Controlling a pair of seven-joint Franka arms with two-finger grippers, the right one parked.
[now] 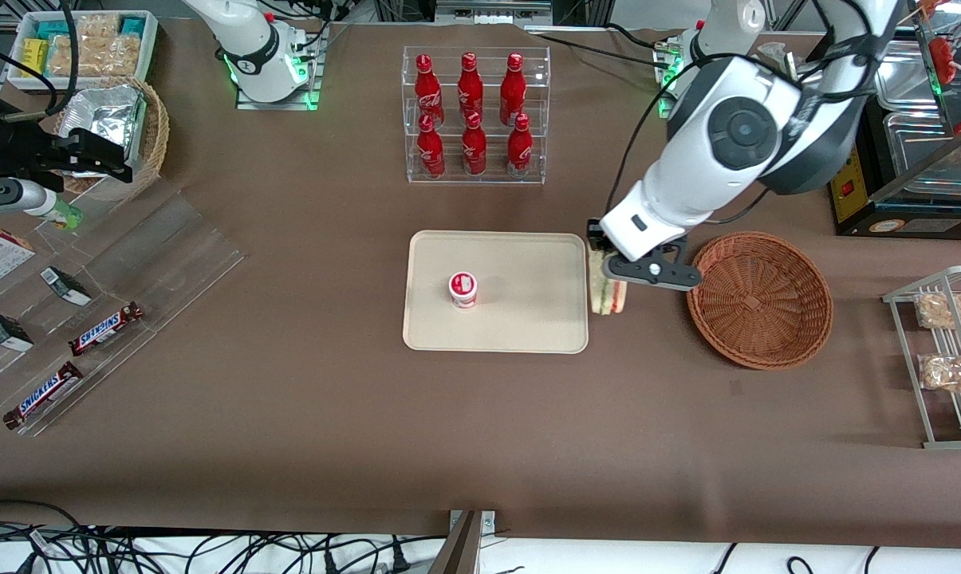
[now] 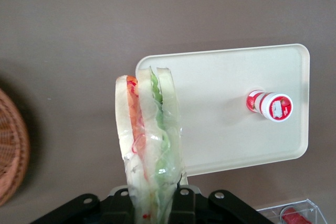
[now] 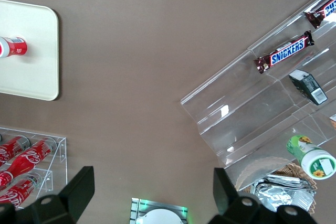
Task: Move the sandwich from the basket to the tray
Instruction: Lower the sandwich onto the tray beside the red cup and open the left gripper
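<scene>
My left gripper (image 1: 608,275) is shut on the wrapped sandwich (image 1: 608,293), which hangs in the air between the reddish-brown wicker basket (image 1: 759,299) and the cream tray (image 1: 528,319), just at the tray's rim. In the left wrist view the sandwich (image 2: 149,140) shows white bread with red and green layers, clamped between the black fingers (image 2: 181,203), over the tray's corner (image 2: 220,140). The basket (image 2: 10,150) holds nothing that I can see.
A small red-and-white cup (image 1: 463,289) stands on the tray. A clear rack of red bottles (image 1: 474,115) stands farther from the camera. A wire shelf with bagged snacks (image 1: 947,359) is at the working arm's end. Clear stands with candy bars (image 1: 105,328) lie toward the parked arm's end.
</scene>
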